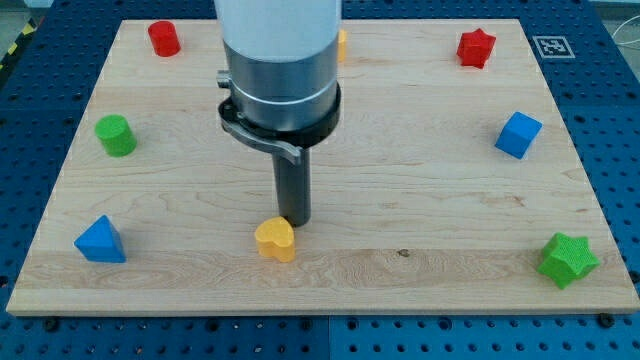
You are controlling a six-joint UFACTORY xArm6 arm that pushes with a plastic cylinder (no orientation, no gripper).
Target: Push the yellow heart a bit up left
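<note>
The yellow heart (pixel 275 240) lies on the wooden board (pixel 400 180) near the view's bottom, left of centre. My tip (pixel 294 222) stands just above and to the right of the heart, touching or almost touching its upper right edge. The arm's grey and white body rises above the rod and hides the board behind it.
A red cylinder (pixel 164 38) at top left, green cylinder (pixel 115 135) at left, blue triangle (pixel 100 241) at bottom left. A yellow block (pixel 342 45) peeks from behind the arm. Red star (pixel 476 48) at top right, blue cube (pixel 518 135) at right, green star (pixel 568 260) at bottom right.
</note>
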